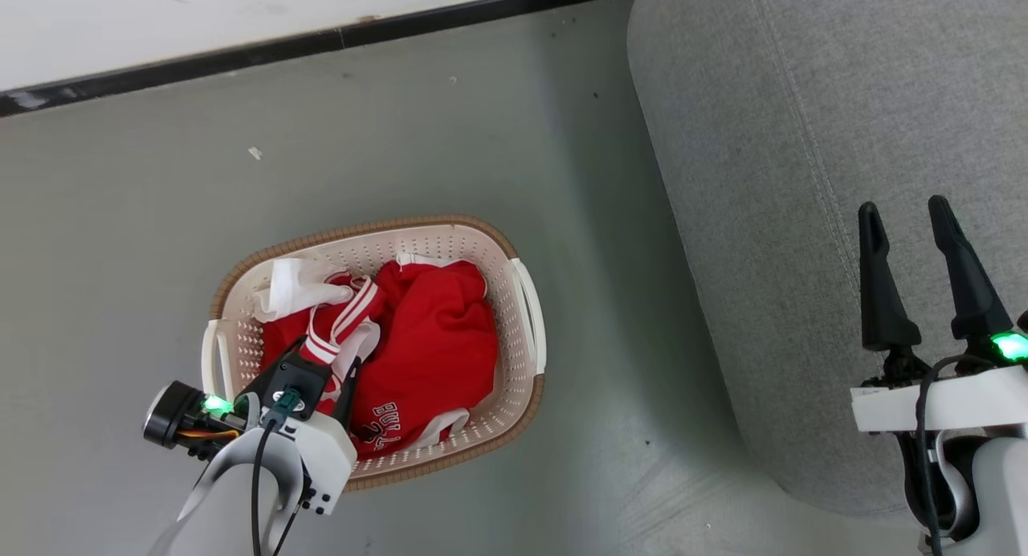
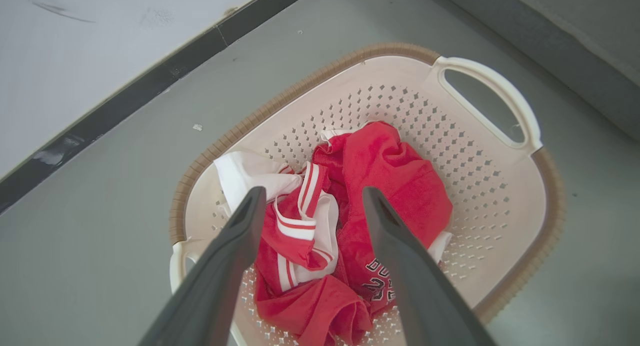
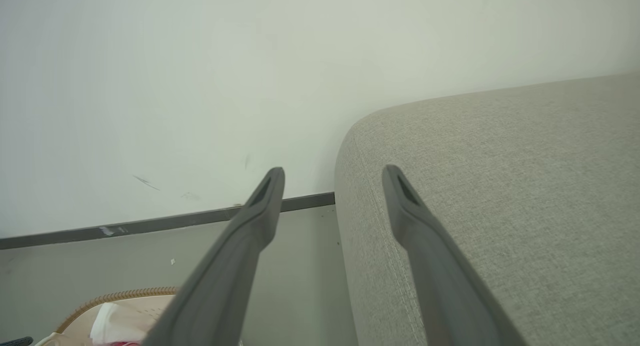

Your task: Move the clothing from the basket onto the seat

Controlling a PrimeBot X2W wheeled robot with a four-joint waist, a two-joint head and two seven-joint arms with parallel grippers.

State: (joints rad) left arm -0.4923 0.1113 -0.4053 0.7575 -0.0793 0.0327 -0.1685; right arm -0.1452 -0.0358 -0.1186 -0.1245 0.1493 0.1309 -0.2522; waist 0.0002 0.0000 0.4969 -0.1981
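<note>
Holds left tool [image 2: 314,193] spread over crumpled red, white-striped fabric clothing [image 1: 434,339] heaped in cream perforated plastic basket [image 1: 530,403] on floor [image 1: 401,122] near large grey woven seat [image 1: 803,138]; right tool [image 1: 903,210] likewise apart. Could pinch trim only and drop garment, or snag basket.

Red clothing [image 1: 434,331] crumpled in basket [image 1: 526,299]; grey seat [image 1: 803,138] beside.
</note>
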